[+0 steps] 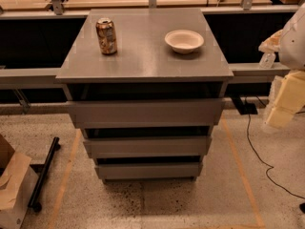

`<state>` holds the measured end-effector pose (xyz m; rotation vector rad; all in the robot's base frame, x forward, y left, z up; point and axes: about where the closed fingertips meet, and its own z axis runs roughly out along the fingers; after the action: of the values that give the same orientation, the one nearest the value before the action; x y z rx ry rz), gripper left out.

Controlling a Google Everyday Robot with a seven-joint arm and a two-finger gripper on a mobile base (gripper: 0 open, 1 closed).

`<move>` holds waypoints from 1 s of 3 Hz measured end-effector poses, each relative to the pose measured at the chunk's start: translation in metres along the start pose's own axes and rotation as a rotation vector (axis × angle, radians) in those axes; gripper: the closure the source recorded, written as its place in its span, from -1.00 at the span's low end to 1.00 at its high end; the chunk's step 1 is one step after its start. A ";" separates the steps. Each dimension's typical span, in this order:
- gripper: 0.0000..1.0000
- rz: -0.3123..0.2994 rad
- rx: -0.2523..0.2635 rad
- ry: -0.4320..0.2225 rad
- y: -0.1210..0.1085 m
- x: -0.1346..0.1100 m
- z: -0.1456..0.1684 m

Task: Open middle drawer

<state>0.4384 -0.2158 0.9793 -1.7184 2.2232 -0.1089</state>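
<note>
A: Middle drawer [147, 146], where?

B: Second of three grey fronts on the cabinet [143, 63], centre of view. Sits below the taller, wider top front [145, 112] and above the smallest bottom front [148, 170]. Shows a long flat panel, with a dark gap along its upper edge.

A: Pulled out or pushed in?

B: Hard to judge from this angle. Lines up with the other two in an even stagger, narrowing downward.

A: And the gripper [278, 117]?

B: Hangs at the right edge of view, off to the cabinet's right, about level with the top front. Well apart from the middle drawer; touches nothing on the cabinet. Pale yellowish, under a white arm segment [293, 37]. Open or closed: open.

A: On the cabinet top?

B: A can [106, 36], upright, toward the left; a pale bowl [184, 41], right way up, toward the right. Well apart from each other.

A: Floor?

B: Speckled, with orange tape lines [240, 171]. A cardboard box [12, 190] at lower left, a black bar [44, 173] lying just beside it, a black cable [257, 151] trailing on the right.
</note>
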 end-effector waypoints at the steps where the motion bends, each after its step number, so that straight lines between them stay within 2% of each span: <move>1: -1.00 0.000 0.000 0.000 0.000 0.000 0.000; 2: -1.00 0.012 -0.009 -0.012 -0.003 0.006 0.036; 3: -1.00 0.014 -0.009 -0.013 -0.003 0.007 0.040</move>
<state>0.4518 -0.2176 0.9414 -1.7030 2.2289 -0.0843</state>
